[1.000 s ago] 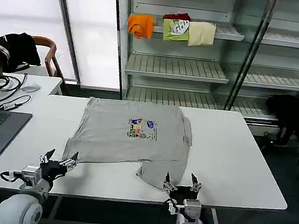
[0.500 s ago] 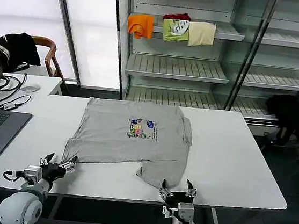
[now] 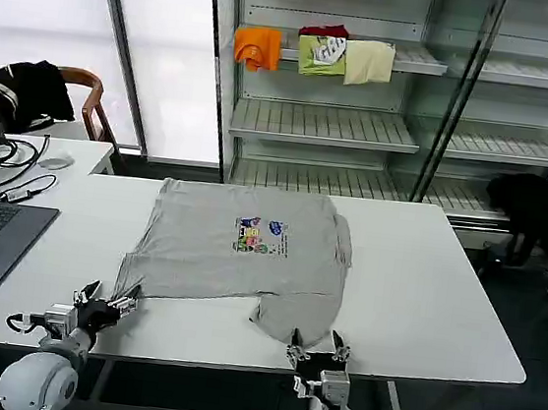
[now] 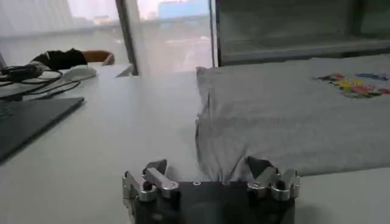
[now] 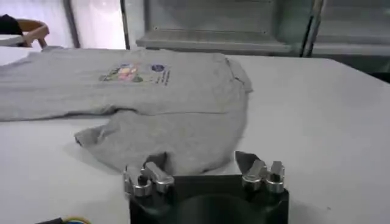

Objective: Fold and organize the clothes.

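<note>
A light grey T-shirt (image 3: 239, 251) is lying spread on the white table (image 3: 423, 291), reaching from the far edge toward the near edge, its chest print (image 3: 260, 235) facing up. One part is folded over near the front edge, hiding what lies beneath. The left gripper (image 3: 104, 302) is hovering at the near left edge, fingers spread, beside the shirt's corner. The right gripper (image 3: 314, 345) is sitting at the near edge, fingers apart, just before the fabric.
</note>
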You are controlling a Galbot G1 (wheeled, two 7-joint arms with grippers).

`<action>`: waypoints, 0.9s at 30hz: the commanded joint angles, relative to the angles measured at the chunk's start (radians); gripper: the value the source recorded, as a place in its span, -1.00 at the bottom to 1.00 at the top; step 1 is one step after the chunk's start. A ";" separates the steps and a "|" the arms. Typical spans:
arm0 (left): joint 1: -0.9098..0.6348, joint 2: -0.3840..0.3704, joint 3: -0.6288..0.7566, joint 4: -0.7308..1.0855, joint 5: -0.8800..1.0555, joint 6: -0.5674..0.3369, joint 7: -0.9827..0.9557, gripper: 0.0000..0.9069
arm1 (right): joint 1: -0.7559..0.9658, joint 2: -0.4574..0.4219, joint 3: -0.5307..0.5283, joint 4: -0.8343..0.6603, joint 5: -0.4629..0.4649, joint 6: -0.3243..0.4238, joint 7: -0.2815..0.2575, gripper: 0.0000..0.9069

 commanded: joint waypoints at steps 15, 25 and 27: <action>0.013 -0.023 0.038 -0.032 0.003 -0.015 -0.002 -0.96 | -0.006 0.010 0.015 -0.011 0.006 0.005 -0.014 -1.00; 0.052 -0.051 0.016 -0.145 -0.018 -0.033 -0.010 -0.98 | -0.016 0.004 0.054 0.053 -0.030 0.062 -0.065 -1.00; 0.052 -0.057 0.014 -0.174 -0.022 -0.033 -0.010 -0.98 | -0.010 0.003 0.073 0.071 -0.037 0.083 -0.084 -1.00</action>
